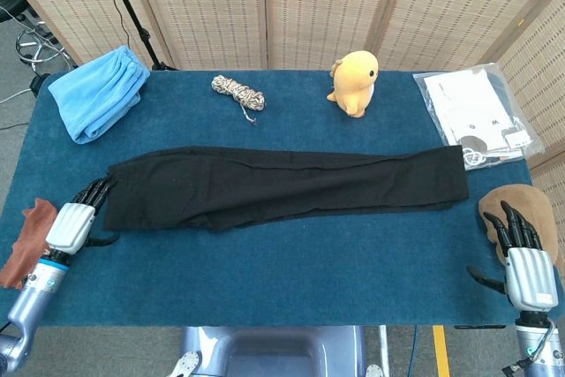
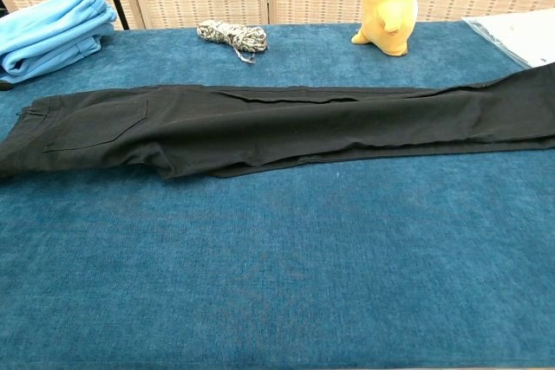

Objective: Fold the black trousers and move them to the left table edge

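The black trousers [image 1: 282, 185] lie stretched flat across the blue table, waist at the left, leg ends at the right; the chest view shows the black trousers [image 2: 260, 127] with a back pocket near the waist. My left hand [image 1: 75, 218] hovers just above the waist end, its fingertips [image 1: 99, 187] over the waistband's edge, fingers extended and holding nothing. My right hand [image 1: 523, 258] stands at the table's right front corner, fingers spread upward and empty, well clear of the leg ends. Only a left fingertip appears in the chest view, at its left edge.
A folded light-blue garment [image 1: 97, 92] lies at the back left. A coiled rope [image 1: 238, 92] and a yellow plush toy [image 1: 355, 82] sit at the back. A plastic bag of papers [image 1: 477, 116] lies back right. A brown cloth [image 1: 521, 209] hangs off the right edge.
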